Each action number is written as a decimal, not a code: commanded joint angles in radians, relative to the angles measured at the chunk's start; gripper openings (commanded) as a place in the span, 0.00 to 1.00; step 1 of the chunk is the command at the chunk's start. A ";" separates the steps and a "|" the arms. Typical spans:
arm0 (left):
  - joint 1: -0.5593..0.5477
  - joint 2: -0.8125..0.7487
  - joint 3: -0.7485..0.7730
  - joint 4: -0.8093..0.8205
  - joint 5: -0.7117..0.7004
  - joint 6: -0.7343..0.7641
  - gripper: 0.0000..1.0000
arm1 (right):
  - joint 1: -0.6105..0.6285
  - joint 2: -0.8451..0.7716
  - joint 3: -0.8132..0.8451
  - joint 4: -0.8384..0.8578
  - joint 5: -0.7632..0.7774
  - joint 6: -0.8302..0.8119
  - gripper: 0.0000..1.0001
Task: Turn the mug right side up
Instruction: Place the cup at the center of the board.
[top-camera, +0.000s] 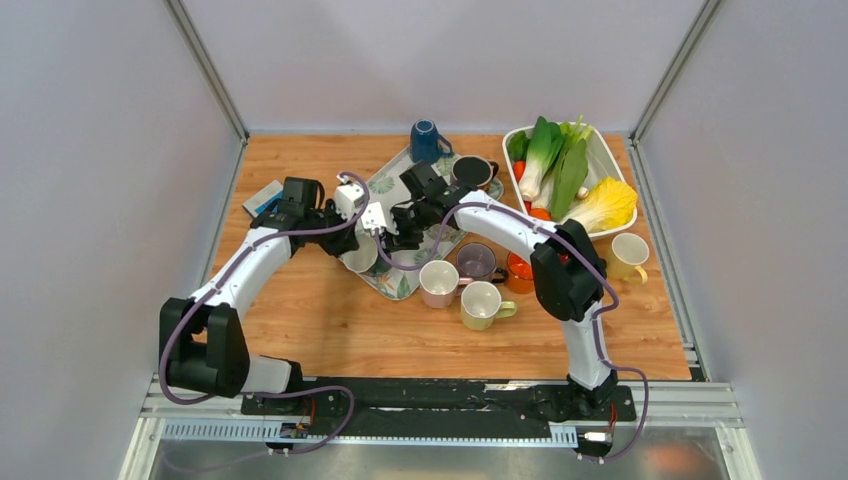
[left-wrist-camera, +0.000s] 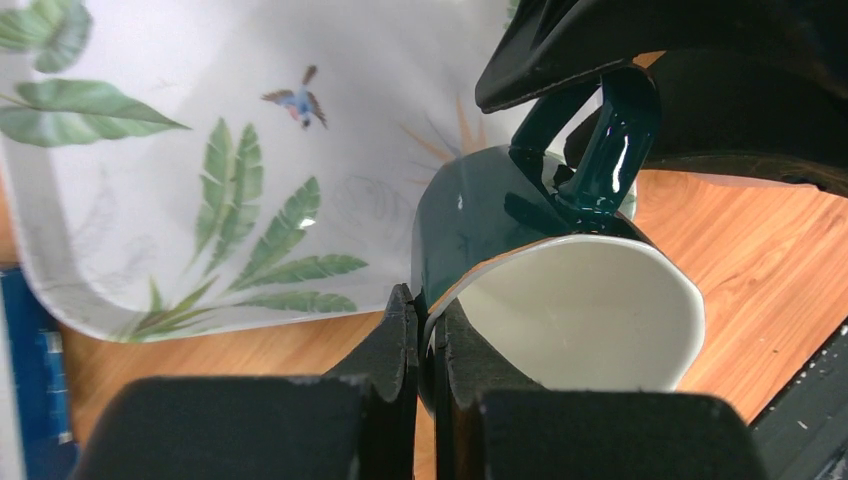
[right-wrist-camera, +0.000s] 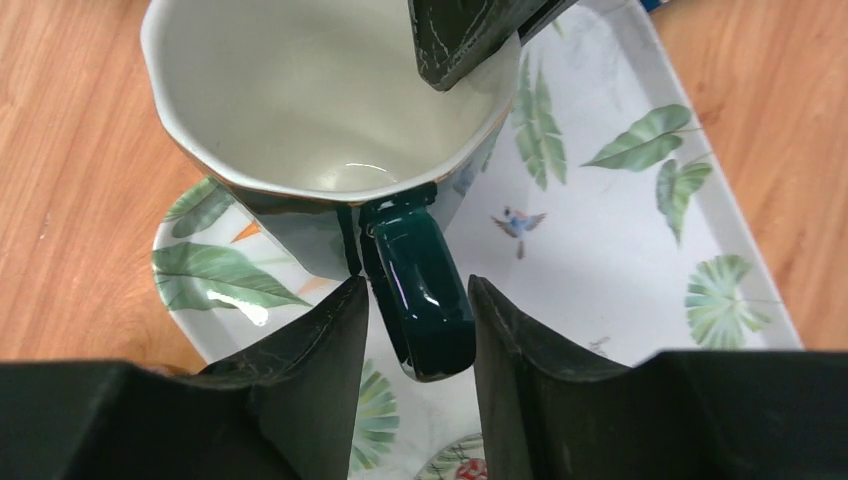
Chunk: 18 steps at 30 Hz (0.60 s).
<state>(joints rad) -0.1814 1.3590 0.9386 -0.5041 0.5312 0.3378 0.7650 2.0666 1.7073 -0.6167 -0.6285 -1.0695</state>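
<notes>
Over the counter (top-camera: 330, 330) and tray (left-wrist-camera: 150, 200), the mug (left-wrist-camera: 470, 220) hangs: left end effector (left-wrist-camera: 430, 330) clamped on its rim (left-wrist-camera: 600, 245), right end effector (right-wrist-camera: 418, 310) straddling the handle (right-wrist-camera: 410, 260), grip unclear. Handover, seemingly; next, set it down upright.

The mug (right-wrist-camera: 330, 100) looks like glazed ceramic, dark green and glossy outside and smooth cream within, with bright highlights down its handle (right-wrist-camera: 420, 300). The tray (right-wrist-camera: 620, 200) is hard and smooth, plastic by the look, white with printed leaves and a soft sheen. The worktop (right-wrist-camera: 60, 200) is wood-grained, satin rather than shiny. The right gripper (right-wrist-camera: 415, 300) has fingers (right-wrist-camera: 300, 380) of matt black plastic, faintly scuffed; the left gripper (left-wrist-camera: 428, 325) looks the same. Along the worktop's near edge runs a rail (top-camera: 200, 430) of dull silver metal
</notes>
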 joint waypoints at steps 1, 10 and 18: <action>-0.006 0.009 0.135 0.000 0.078 0.062 0.00 | 0.038 -0.027 0.058 0.012 -0.024 -0.005 0.44; -0.006 0.057 0.224 -0.031 0.068 0.051 0.00 | 0.064 -0.001 0.056 0.005 0.015 -0.026 0.06; -0.005 0.011 0.217 0.040 -0.049 -0.052 0.49 | 0.052 -0.025 0.034 0.115 0.057 0.060 0.00</action>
<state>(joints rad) -0.1852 1.4284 1.0943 -0.6041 0.4900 0.4141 0.7841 2.0666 1.7386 -0.6170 -0.5724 -1.0336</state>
